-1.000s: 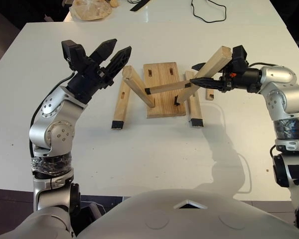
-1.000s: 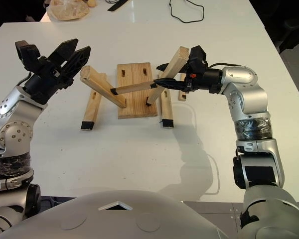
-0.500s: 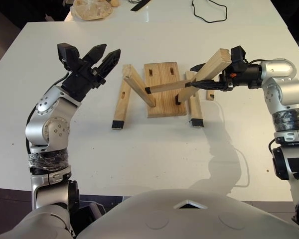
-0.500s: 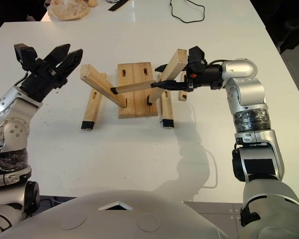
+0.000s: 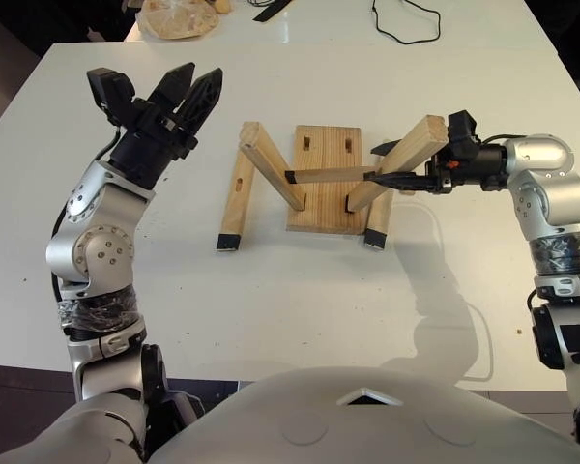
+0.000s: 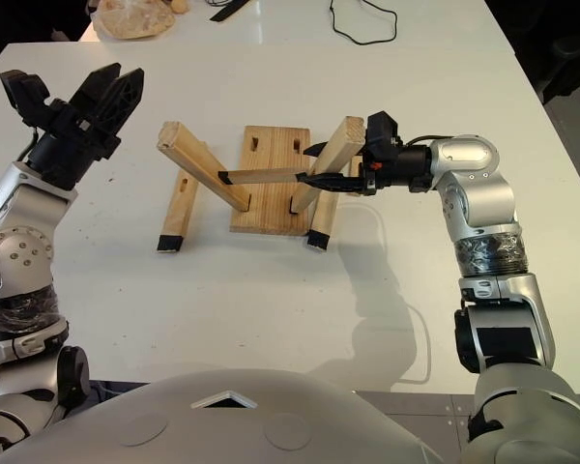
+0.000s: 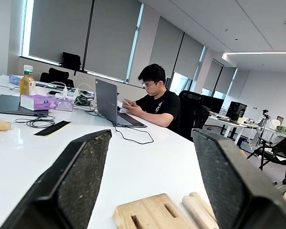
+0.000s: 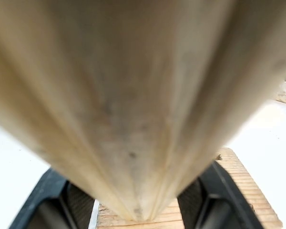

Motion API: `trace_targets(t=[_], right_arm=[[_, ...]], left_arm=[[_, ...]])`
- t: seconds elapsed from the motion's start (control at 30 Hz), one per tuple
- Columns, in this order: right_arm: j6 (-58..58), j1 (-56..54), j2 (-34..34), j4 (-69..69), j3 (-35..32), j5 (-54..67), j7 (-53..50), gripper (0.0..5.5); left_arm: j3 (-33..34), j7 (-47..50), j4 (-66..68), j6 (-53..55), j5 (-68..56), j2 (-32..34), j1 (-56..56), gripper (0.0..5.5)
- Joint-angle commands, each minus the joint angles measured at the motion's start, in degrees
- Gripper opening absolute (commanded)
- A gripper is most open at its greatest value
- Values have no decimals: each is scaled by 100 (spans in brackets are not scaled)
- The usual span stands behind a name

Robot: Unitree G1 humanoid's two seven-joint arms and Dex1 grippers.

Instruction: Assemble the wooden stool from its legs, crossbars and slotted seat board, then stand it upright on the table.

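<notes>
Right hand (image 5: 387, 164) comes in from three o'clock of the slotted seat board (image 5: 324, 205), fingers clamped on a tilted leg (image 5: 418, 143). A crossbar (image 5: 329, 174) ties that leg to a second leg (image 5: 271, 164), and the frame spans across the board, which lies flat mid-bench (image 5: 271, 309). One loose leg (image 5: 236, 203) lies at the board's nine o'clock and another (image 5: 375, 227) at four. The left hand (image 5: 201, 77) is raised at ten o'clock, fingers spread apart, holding nothing.
</notes>
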Motion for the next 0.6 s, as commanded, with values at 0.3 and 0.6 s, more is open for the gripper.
trace_targets(t=[0.3,0.6], right_arm=[[-628,248,28,1047,868,-1143,-259,203],[-456,251,-87,647,852,-1000,-322,203]], left_arm=[[-196,308,-559,108,-20,-147,-281,312],[-1481,102,-2868,1002,629,1276,-516,312]])
